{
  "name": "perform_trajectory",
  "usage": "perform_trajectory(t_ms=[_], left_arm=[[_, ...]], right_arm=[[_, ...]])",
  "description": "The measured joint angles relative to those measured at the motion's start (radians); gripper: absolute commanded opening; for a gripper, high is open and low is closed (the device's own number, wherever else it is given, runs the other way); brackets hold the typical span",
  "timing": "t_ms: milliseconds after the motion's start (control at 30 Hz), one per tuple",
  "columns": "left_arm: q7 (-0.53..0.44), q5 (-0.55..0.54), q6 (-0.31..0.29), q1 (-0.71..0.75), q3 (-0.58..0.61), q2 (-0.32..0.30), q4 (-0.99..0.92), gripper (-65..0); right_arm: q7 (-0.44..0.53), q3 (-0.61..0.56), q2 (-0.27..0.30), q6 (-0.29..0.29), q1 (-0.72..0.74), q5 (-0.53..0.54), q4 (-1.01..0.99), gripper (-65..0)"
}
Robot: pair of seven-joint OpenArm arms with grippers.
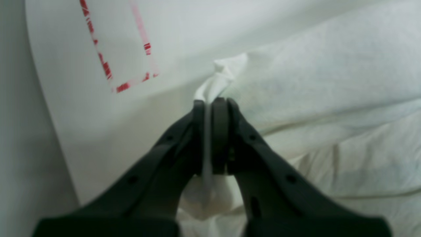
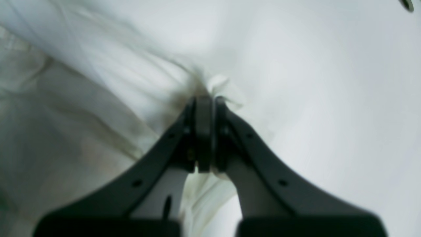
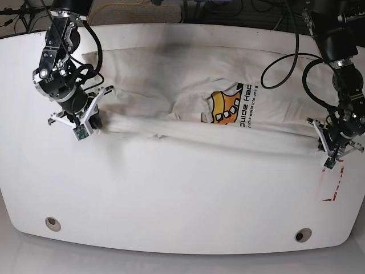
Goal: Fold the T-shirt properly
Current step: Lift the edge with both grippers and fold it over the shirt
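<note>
The off-white T-shirt (image 3: 159,74) lies spread across the back half of the white table (image 3: 171,194), its yellow-orange badge (image 3: 227,108) facing up right of the middle. The shirt's near edge is stretched in a long blurred band between both grippers. At the right of the base view my left gripper (image 3: 317,135) is shut on a bunched corner of the shirt (image 1: 220,77); the left wrist view shows cloth pinched between the black fingers (image 1: 227,131). At the left of the base view my right gripper (image 3: 101,122) is shut on the opposite corner, and the cloth (image 2: 82,98) streams away from its fingertips (image 2: 205,100).
A red tape outline (image 3: 334,184) marks the table by the left gripper and also shows in the left wrist view (image 1: 108,69). Two round holes (image 3: 52,223) (image 3: 303,234) sit near the front edge. Black cables (image 3: 285,63) loop over the back right of the table.
</note>
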Motion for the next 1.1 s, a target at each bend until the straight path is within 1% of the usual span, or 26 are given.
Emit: perform_trajectory(t_ms=[200,333,567,667,767,900,1100], left_arm=[[0.003,0.013,0.001,0.067,-0.015,-0.008,0.055,-65.0],[0.005,0.013,0.003,0.116,-0.016,-0.01,0.094,-64.9],[0.003,0.005,0.0,0.198,-0.069,-0.008,0.176,-64.9],[0.005,0.016,0.002,0.23,-0.075,-0.009,0.205,-64.9],[0.003,0.005,0.0,0.272,-0.076,-0.008,0.242,-64.9],[-0.013,-0.006,-0.001,0.324,-0.1,-0.008,0.264,-64.7],[-0.01,-0.002,0.0,0.364,-0.129,-0.009,0.262,-64.6]], right_arm=[[0.005,-0.001,-0.027,0.001,-0.064,0.002,0.011,-65.0],[0.001,0.0,-0.034,0.0,-0.103,0.001,0.015,-65.0],[-0.002,0.005,-0.056,0.0,-0.134,-0.001,0.015,-65.0],[-0.024,0.019,-0.06,0.0,-0.14,0.008,0.016,-65.0],[-0.045,0.037,-0.06,0.0,-0.148,0.006,0.017,-65.0],[-0.047,0.045,-0.056,0.0,-0.153,0.005,0.017,-65.0],[-0.042,0.043,-0.06,0.0,-0.172,0.009,0.017,-65.0]])
